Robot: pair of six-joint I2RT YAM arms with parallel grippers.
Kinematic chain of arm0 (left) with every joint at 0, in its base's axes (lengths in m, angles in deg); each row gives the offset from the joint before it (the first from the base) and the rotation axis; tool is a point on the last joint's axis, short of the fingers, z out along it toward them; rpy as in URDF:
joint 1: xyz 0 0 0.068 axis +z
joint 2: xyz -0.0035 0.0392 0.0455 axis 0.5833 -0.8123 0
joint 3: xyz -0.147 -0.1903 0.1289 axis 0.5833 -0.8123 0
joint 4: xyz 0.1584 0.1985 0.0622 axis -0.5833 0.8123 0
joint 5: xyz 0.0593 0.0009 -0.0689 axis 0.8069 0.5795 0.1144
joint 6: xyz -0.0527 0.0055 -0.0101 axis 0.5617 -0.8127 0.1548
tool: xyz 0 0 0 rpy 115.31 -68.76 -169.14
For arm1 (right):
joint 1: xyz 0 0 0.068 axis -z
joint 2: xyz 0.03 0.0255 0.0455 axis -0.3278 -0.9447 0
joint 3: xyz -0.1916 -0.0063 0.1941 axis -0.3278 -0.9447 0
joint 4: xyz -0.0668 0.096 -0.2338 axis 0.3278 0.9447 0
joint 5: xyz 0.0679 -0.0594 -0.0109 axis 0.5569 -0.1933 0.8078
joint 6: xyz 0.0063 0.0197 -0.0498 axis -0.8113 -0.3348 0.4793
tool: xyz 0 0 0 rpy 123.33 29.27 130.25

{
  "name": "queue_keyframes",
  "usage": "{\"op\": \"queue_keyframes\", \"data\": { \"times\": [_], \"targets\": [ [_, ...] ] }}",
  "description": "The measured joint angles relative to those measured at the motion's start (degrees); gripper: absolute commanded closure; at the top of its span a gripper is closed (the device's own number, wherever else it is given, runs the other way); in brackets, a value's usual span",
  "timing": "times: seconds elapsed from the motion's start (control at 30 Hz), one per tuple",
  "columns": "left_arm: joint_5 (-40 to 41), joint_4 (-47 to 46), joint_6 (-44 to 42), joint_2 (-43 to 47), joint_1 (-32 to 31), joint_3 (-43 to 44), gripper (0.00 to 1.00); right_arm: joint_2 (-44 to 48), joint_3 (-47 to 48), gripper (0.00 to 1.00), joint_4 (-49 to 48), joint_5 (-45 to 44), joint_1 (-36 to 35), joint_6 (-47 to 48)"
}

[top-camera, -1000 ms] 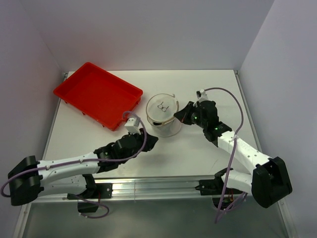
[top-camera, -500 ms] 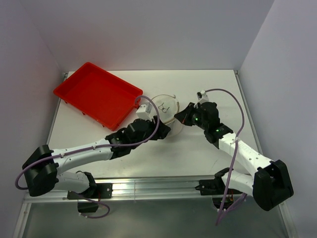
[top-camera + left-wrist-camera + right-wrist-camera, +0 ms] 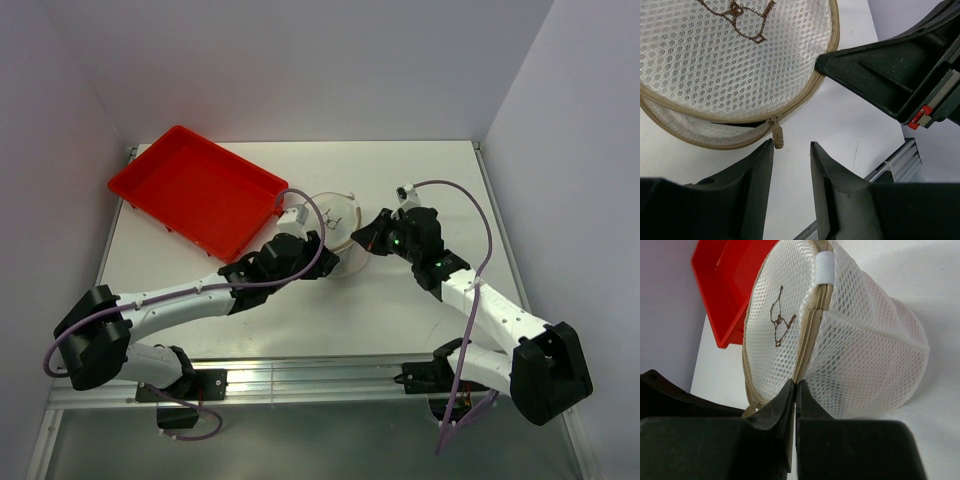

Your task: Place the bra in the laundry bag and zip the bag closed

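The laundry bag, a round white mesh pouch with a tan zipper rim, stands upright mid-table. My right gripper is shut on its zipper rim. My left gripper is open at the bag's near edge. The tan zipper pull hangs just at the tip of its left finger, and nothing is pinched between the fingers. A short dark gap shows in the zipper beside the pull. The bra is hidden from view.
A red plastic tray sits at the back left, close to the bag. The right gripper's body is close on the right side of the bag. The table's front rail runs along the near edge.
My left arm has swung forward and right, up to the bag's near edge, with its jaws open beside the zipper pull. The right gripper has kept its hold on the rim.
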Motion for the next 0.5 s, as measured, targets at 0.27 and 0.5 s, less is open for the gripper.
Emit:
{"op": "queue_keyframes", "data": {
  "times": [0.27, 0.5],
  "targets": [
    [-0.3, -1.2, 0.3, -0.8, 0.7, 0.0, 0.72, 0.2, 0.0, 1.0, 0.0, 0.0, 0.0, 0.0],
    [0.1, -1.2, 0.3, -0.8, 1.1, 0.0, 1.0, 0.2, 0.0, 1.0, 0.0, 0.0, 0.1, 0.0]
  ]
}}
